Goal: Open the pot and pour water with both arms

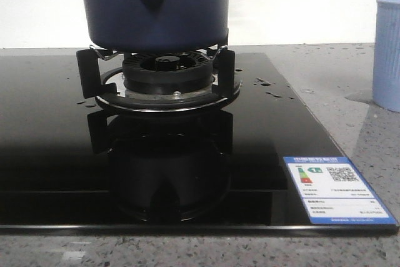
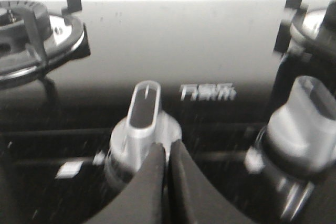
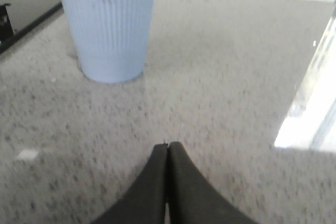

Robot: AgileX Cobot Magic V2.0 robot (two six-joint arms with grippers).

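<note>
Speckled grey countertop (image 1: 350, 92) carrying a glossy black glass hob (image 1: 56, 154), spreading across most of the front view. Sitting on the burner grate (image 1: 159, 82) at the far middle: big navy pot (image 1: 156, 7). Standing off to the right on the stone, a light-blue ribbed cup (image 3: 107, 22). Hovering just near a silver knob (image 2: 143, 129), left gripper (image 2: 167, 153) pinching fingers together. Right gripper (image 3: 168, 148) also pressing fingers together, over bare stone.

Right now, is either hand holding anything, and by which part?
Nothing is held. The left hand is shut just short of a stove knob; the right hand is shut over bare counter.
</note>
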